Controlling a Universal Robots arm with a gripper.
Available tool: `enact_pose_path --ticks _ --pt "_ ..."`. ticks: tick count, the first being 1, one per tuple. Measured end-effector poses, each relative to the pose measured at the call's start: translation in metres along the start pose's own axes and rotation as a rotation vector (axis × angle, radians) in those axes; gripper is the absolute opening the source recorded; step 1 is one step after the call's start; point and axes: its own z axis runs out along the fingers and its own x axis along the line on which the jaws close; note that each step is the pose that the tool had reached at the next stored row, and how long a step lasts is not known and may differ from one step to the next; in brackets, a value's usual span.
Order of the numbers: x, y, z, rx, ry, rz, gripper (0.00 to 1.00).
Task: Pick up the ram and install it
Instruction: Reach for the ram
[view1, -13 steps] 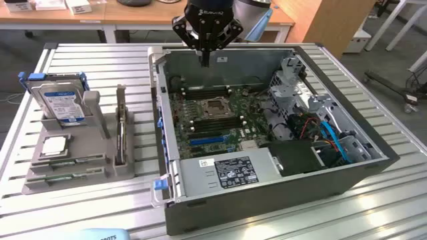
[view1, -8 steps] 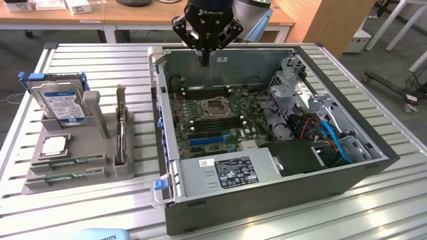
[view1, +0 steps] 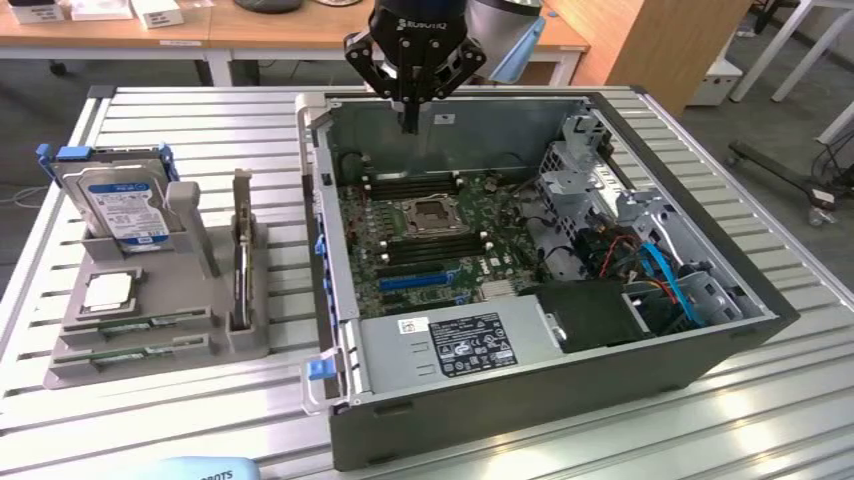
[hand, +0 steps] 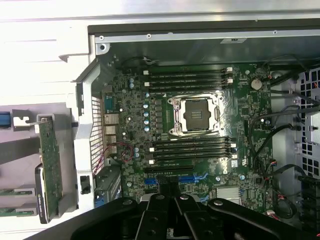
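Near the edge of the table (view1: 200, 110) at the exterior view's left, the ram (view1: 138, 324) stands on edge in a gray holder (view1: 227, 345); further right, the gripper (view1: 411, 122), fingers pressed together and empty, hangs over the far wall of the open computer case (view1: 534, 400).

The exterior camera sits high, slanting down over the whole table (view1: 200, 120). My wrist camera looks closer, straight down into the computer case (hand: 200, 36) both share.

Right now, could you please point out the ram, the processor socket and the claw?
ram (view1: 147, 323): exterior view, middle of one green stick.
processor socket (hand: 198, 114): wrist view, its dark centre.
claw (view1: 410, 127): exterior view, between its shut fingertips.
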Motion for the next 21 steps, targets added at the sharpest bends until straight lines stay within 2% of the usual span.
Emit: enact_pose_path --ticks 8,21 --pt "0.013 -0.001 0.0003 0.0001 0.0001 0.0 0.1" --pt "0.05 -0.0036 0.0002 0.0001 0.0001 0.0 0.1"
